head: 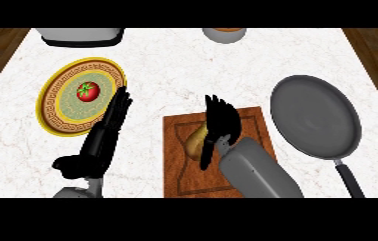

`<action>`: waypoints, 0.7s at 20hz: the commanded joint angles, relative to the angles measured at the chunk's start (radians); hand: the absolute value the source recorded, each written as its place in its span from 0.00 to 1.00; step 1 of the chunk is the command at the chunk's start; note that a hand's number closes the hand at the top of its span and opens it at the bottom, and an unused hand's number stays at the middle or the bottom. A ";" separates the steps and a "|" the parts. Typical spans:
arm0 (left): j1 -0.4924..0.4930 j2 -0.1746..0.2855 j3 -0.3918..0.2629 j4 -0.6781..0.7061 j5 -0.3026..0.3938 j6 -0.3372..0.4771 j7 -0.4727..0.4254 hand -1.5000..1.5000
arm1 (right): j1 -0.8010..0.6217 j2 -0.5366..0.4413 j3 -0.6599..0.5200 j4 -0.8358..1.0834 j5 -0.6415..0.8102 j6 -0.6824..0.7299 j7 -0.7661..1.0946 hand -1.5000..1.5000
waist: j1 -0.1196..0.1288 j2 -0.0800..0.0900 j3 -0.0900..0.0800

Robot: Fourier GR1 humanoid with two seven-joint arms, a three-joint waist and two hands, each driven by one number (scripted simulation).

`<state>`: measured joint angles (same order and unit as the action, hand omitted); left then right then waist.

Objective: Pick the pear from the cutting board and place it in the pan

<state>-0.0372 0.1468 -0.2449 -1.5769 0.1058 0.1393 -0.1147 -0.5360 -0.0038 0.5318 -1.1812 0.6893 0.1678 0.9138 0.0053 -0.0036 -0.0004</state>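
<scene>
Brownish pear (194, 141) lies on the board (181, 180), partly under the right hand (221, 122); its fingers are straight, not curled yet, probably placed for grasping. The pan (314, 117) waits near, at right.

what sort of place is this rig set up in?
Most likely a kitchen counter: a white marbled worktop carrying a brown wooden cutting board, a round grey frying pan and a yellow patterned plate holding a red tomato.
</scene>
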 commanded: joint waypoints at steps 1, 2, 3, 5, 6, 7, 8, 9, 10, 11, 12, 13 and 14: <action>0.010 -0.009 -0.008 -0.072 -0.024 0.006 0.059 0.50 | -0.020 0.004 -0.010 0.145 0.018 -0.042 -0.075 0.00 | 0.004 0.004 0.001; -0.018 -0.007 0.019 0.021 -0.003 -0.018 -0.006 0.50 | -0.011 0.004 0.050 0.104 -0.037 0.044 -0.017 1.00 | 0.004 0.006 0.000; -0.024 0.012 0.029 0.018 0.001 -0.034 0.006 0.50 | -0.014 0.004 0.054 0.103 -0.016 0.078 -0.083 1.00 | 0.003 0.005 0.000; -0.020 0.009 0.037 -0.035 0.010 -0.030 0.041 0.50 | -0.061 0.003 0.082 0.192 -0.013 0.021 -0.085 1.00 | 0.011 0.006 0.001; -0.061 -0.020 0.060 0.099 0.000 -0.033 -0.034 0.50 | -0.052 -0.027 0.012 0.135 0.023 0.097 -0.128 1.00 | -0.003 0.005 0.000; -0.053 -0.022 0.048 0.111 -0.012 -0.044 -0.061 0.50 | -0.075 0.003 0.029 0.157 0.027 0.103 -0.104 1.00 | -0.001 0.005 0.000; -0.045 -0.036 0.030 0.072 -0.022 -0.026 -0.026 0.50 | -0.069 0.003 0.070 0.210 0.018 0.034 -0.124 1.00 | 0.005 0.006 0.000; -0.039 -0.016 0.023 0.012 -0.016 -0.040 0.027 0.50 | -0.087 0.003 0.094 0.266 0.010 -0.025 -0.131 1.00 | 0.012 0.006 0.001; 0.010 -0.016 0.031 0.004 -0.024 -0.037 -0.010 0.50 | -0.007 0.003 0.066 0.148 0.079 0.038 -0.124 1.00 | -0.001 0.003 0.000; 0.034 0.003 0.035 -0.047 -0.001 -0.064 0.017 0.50 | -0.040 0.001 0.040 0.206 0.092 0.007 -0.178 1.00 | 0.003 0.004 0.001; 0.020 -0.027 0.037 -0.005 -0.016 -0.039 0.005 0.50 | -0.044 0.003 0.062 0.156 0.073 0.032 -0.110 1.00 | 0.001 0.004 0.000; 0.003 -0.043 0.029 -0.009 -0.039 -0.017 0.024 0.50 | -0.064 0.003 0.028 0.190 0.111 0.018 -0.157 1.00 | 0.001 0.004 0.000; 0.004 -0.023 0.053 -0.001 -0.025 -0.045 0.005 0.50 | -0.034 0.003 0.063 0.152 0.126 -0.009 -0.133 1.00 | 0.000 0.004 0.000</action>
<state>-0.0376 0.1256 -0.2090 -1.5726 0.0869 0.1029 -0.1105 -0.5956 -0.0131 0.5687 -1.0498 0.7575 0.2001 0.7904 0.0045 -0.0158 -0.0044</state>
